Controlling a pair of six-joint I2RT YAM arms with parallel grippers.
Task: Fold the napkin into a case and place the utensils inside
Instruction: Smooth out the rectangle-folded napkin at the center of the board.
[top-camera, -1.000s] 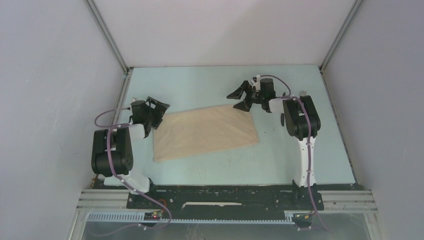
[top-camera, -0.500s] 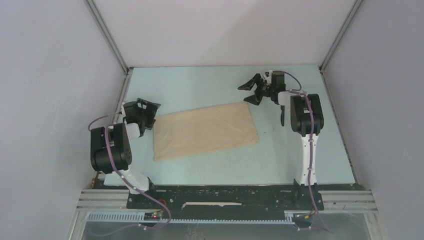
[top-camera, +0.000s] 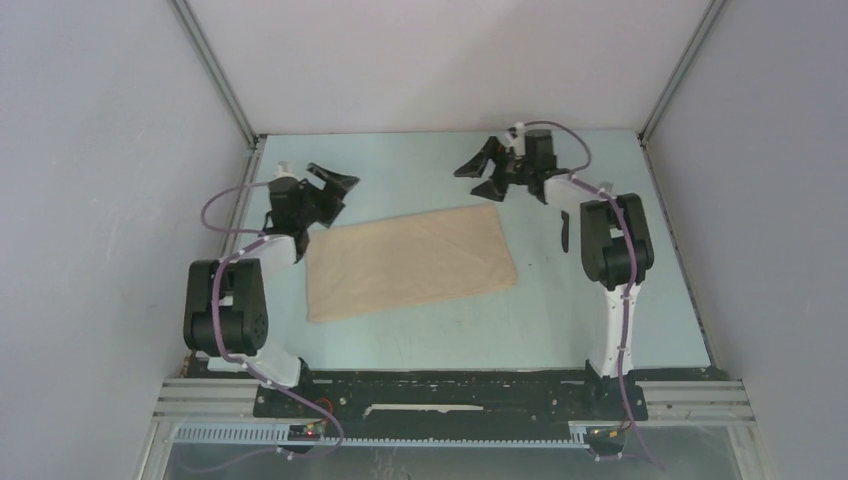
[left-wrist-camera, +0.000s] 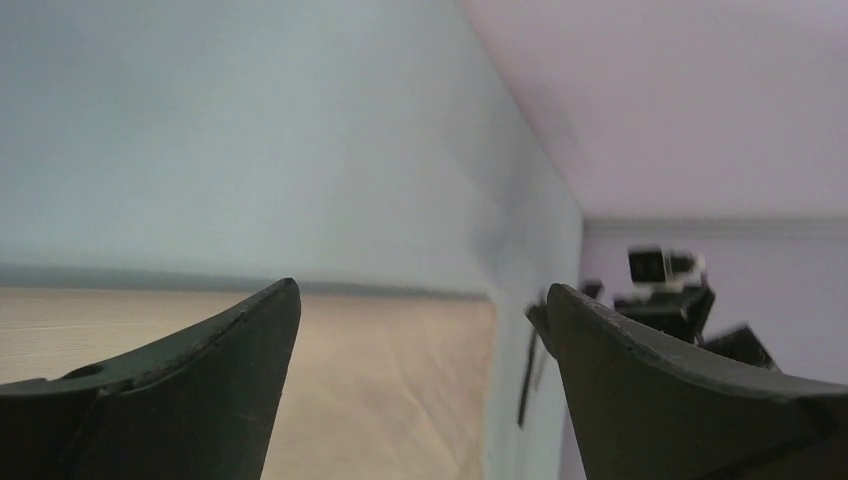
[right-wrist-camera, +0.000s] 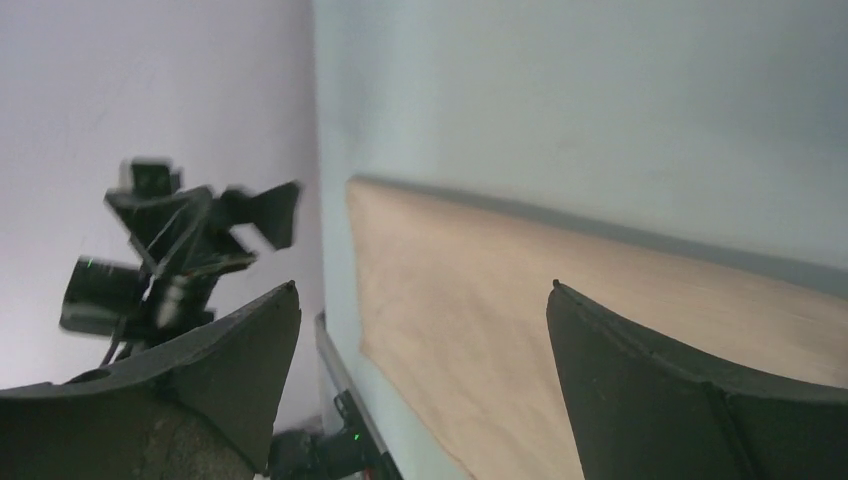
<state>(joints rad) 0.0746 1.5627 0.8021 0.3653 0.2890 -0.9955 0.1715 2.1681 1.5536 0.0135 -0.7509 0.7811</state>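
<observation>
One flat oblong of beige-tan cloth, the napkin (top-camera: 410, 262), lies slightly askew in the middle of the pale blue table (top-camera: 420, 160). It looks folded over, but there's no diagonal-edged pocket yet. A slender black knife (top-camera: 564, 230) waits off to its right; no fork that I can spot. The left gripper (top-camera: 338, 198) hovers at the far-left corner and the right gripper (top-camera: 475, 178) at the far-right, both with jaws spread wide and empty. Most of the job remains, I'd say.

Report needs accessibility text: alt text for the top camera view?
A beige oblong napkin lies flat on a pale blue table. The left fingers and right fingers stand open, empty, near its far corners; a dark knife lies to its right.
</observation>
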